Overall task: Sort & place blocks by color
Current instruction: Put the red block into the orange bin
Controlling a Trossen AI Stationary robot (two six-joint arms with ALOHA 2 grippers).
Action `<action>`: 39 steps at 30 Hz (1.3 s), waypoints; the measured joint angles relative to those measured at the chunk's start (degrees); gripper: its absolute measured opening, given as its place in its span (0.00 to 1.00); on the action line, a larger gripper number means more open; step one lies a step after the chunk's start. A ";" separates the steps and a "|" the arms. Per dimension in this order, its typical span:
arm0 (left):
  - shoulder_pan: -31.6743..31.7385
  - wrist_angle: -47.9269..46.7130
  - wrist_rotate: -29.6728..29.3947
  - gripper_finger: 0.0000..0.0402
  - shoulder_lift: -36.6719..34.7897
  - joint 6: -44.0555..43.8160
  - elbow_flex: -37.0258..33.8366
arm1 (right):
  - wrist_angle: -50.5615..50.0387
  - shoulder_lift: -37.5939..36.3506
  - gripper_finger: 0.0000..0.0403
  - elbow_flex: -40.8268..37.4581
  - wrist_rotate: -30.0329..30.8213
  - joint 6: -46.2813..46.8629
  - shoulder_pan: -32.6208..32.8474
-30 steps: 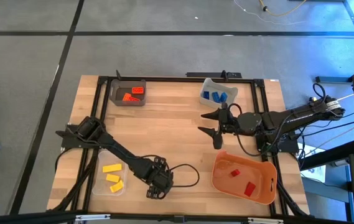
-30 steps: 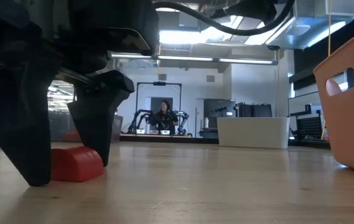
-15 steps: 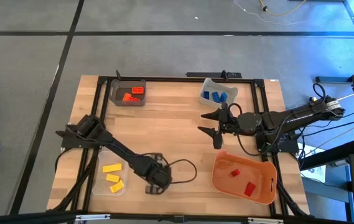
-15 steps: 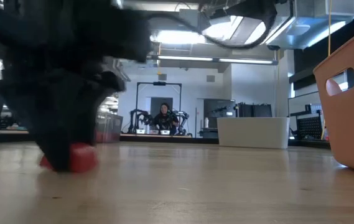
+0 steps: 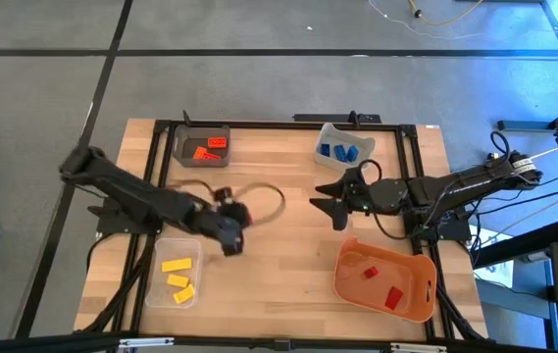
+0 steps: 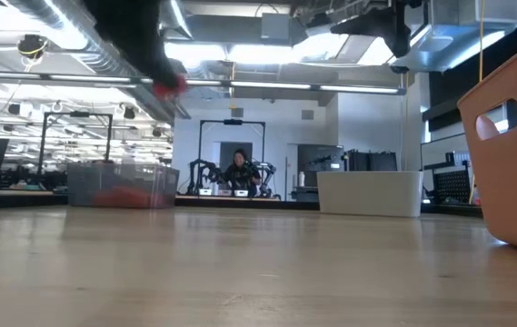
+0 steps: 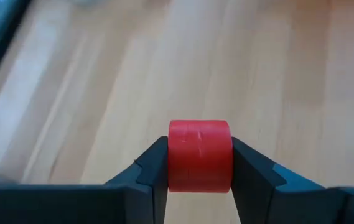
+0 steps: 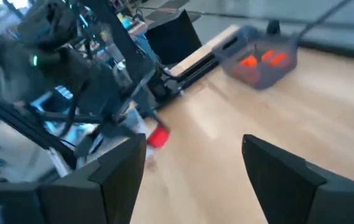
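Observation:
My left gripper (image 5: 230,241) hangs above the table's left middle, shut on a small red block (image 7: 200,155). The same block shows high above the table in the low view (image 6: 169,84) and in the right wrist view (image 8: 158,137). My right gripper (image 5: 332,206) waits open at the table's right middle, holding nothing. Red and orange blocks lie in the grey bin (image 5: 202,147), blue ones in a white bin (image 5: 342,147), yellow ones in a clear bin (image 5: 176,277). Two red blocks lie in the orange tray (image 5: 386,279). My left gripper pinches the red block by its two opposite sides (image 7: 172,163) between its two fingers. The block's rounded face points toward the wrist. It is lifted clear of the table.
A black frame runs around the wooden table top (image 5: 279,186). A black cable loops from the left arm (image 5: 259,196). The orange tray's wall (image 6: 508,154) stands at the near right. Bare wood lies in the table's middle.
My left gripper has shut on the red block near the table's near edge. It has then risen and swung toward the far left, toward the grey bin, carrying the block clear of the table. My right gripper has shifted slightly.

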 joint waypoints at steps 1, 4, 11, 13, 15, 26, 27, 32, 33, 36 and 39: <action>0.65 2.54 -0.27 0.30 -2.69 0.01 -1.81 | 0.56 0.50 0.66 0.02 -0.80 2.20 -0.02; 2.51 13.50 -1.32 0.30 -10.19 0.20 -7.40 | 0.85 1.73 0.66 -0.02 -2.91 6.46 0.00; 6.84 47.43 2.33 0.30 -18.71 5.12 -19.61 | 5.93 6.68 0.66 0.02 -7.19 20.75 -1.22; 8.04 57.53 7.06 0.30 -18.61 5.94 -21.62 | 7.09 8.09 0.66 0.03 -7.62 25.66 -1.50; 8.88 62.76 10.51 0.30 -18.58 5.91 -22.94 | 10.22 9.48 0.66 0.02 -8.57 28.98 -2.11; 9.78 64.43 11.26 0.30 -18.20 6.32 -23.34 | 15.83 10.92 0.66 0.04 -9.87 33.79 -2.58; 9.80 64.79 10.98 0.30 -17.75 6.68 -23.28 | 16.15 11.25 0.66 0.07 -9.75 34.61 -2.58; 9.80 64.88 9.38 0.30 -15.37 7.65 -22.42 | 18.73 13.97 0.68 0.07 -10.16 38.09 -2.69; 9.80 64.76 9.38 0.30 -14.66 7.65 -22.20 | 21.26 14.90 0.69 0.07 -10.70 39.04 -2.75; 9.78 64.77 9.91 0.30 -11.73 8.41 -20.69 | 29.74 17.82 0.72 0.04 -13.16 41.09 -3.24; 9.56 64.47 9.93 0.30 -9.50 9.09 -19.15 | 36.53 19.72 0.72 0.09 -13.13 43.33 -3.64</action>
